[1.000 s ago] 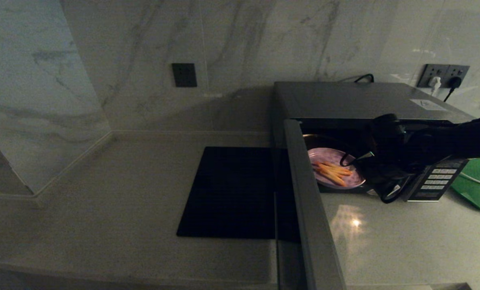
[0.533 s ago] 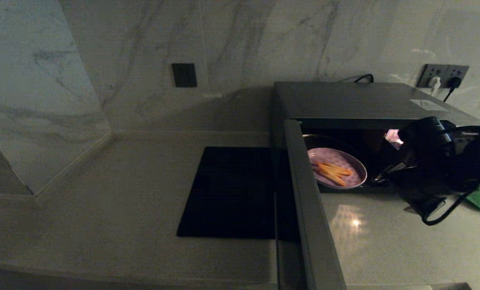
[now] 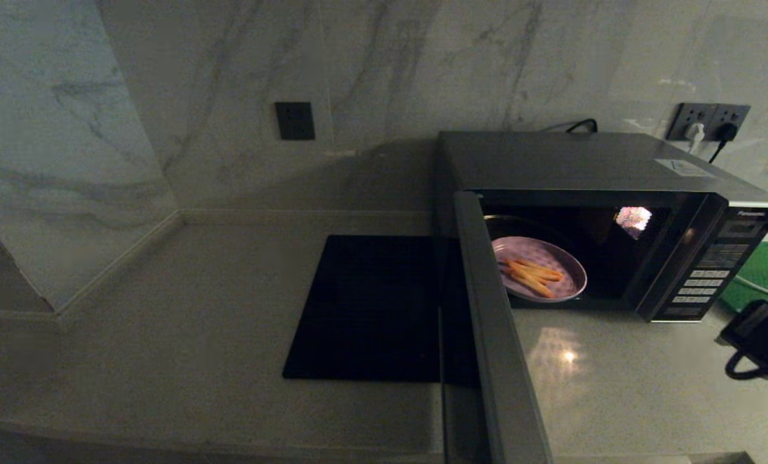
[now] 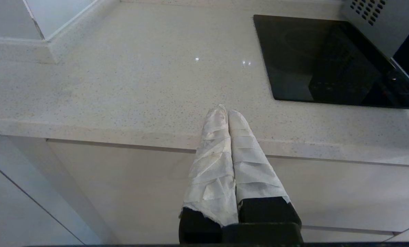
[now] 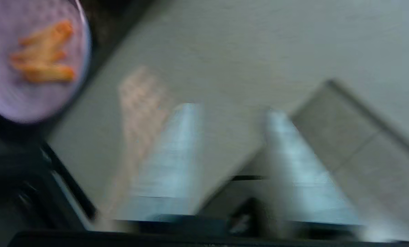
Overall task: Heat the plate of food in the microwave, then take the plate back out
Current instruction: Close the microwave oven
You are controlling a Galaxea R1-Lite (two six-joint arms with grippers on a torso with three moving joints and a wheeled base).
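Note:
The microwave [image 3: 584, 161] stands at the back right of the counter with its door [image 3: 493, 322] swung wide open toward me. Inside it sits the plate of food [image 3: 538, 269], pale lilac with orange sticks, also seen in the right wrist view [image 5: 36, 61]. My right arm [image 3: 761, 341] hangs at the far right, over the counter and clear of the oven. The right gripper [image 5: 230, 109] is open with nothing between its fingers, and the plate lies well off to one side of it. My left gripper [image 4: 228, 111] is shut and empty, parked at the counter's front edge.
A flat black mat [image 3: 371, 309] lies left of the open door. A green tray [image 3: 754, 277] sits right of the microwave, beside its button panel [image 3: 700, 283]. Wall sockets [image 3: 709, 119] with plugs are behind it. Bare counter stretches in front of the oven.
My right arm has pulled out of the microwave's mouth and swung up and right to the edge of view. The plate stays inside, unmoved.

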